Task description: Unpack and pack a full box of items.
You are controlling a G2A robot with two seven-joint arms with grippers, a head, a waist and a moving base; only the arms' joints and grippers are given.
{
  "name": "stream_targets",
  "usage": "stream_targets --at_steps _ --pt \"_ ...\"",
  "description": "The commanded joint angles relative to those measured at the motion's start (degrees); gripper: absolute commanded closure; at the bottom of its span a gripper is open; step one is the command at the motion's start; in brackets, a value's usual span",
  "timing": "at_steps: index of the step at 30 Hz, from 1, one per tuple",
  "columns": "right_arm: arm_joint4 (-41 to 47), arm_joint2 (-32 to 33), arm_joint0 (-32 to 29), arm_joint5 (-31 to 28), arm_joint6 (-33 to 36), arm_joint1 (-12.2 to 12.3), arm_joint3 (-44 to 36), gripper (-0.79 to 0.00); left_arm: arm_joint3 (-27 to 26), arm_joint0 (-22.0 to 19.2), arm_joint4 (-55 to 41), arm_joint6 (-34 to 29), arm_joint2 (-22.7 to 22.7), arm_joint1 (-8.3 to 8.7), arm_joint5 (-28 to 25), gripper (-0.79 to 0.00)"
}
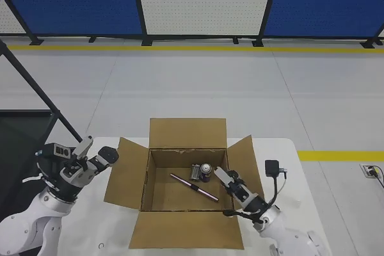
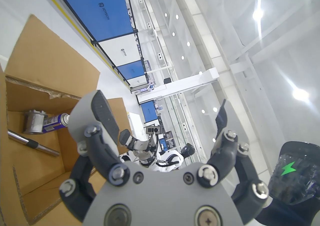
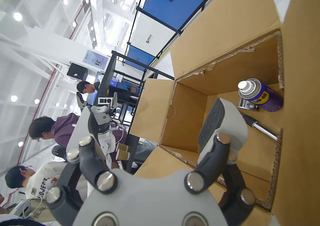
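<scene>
Left gripper (image 1: pixel 96 152) sits at the middle left of the top view, above the table (image 1: pixel 115 221), with its fingers spread wide and nothing between them. Just to its right is the left flap of the cardboard box (image 1: pixel 185 134), which stands at the frame's centre with all four flaps folded out. Right gripper (image 1: pixel 229 182), also spread and empty, hangs at the box's right wall. Inside, by the far wall, a blue spray can (image 1: pixel 206 171) stands upright just beside a small metal part (image 1: pixel 196 171). A metal rod (image 1: pixel 194 186) lies diagonally on the box floor below them.
</scene>
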Motion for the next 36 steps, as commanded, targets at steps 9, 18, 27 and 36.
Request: stream_targets --at_steps 9,18,27,36 --pt "1.2 -1.1 2.5 1.0 1.6 -0.2 0.9 -0.785 -0.4 0.7 -1.0 0.1 -0.4 0.00 0.3 -0.785" --pt "-0.1 -1.6 2.3 0.6 1.6 -0.1 0.5 -0.785 -0.6 0.8 -1.0 0.5 -0.3 -0.01 0.3 -0.785" --pt "-13.9 -7.4 8.9 10.4 10.3 -0.1 -0.7 -0.785 -0.3 1.2 -3.0 1.8 -1.8 0.21 1.5 -0.785" --pt "-20.3 -13.1 19.7 21.0 17.7 -1.2 7.7 -0.785 -0.2 3.0 -4.4 0.7 -4.4 0.66 3.5 -0.785"
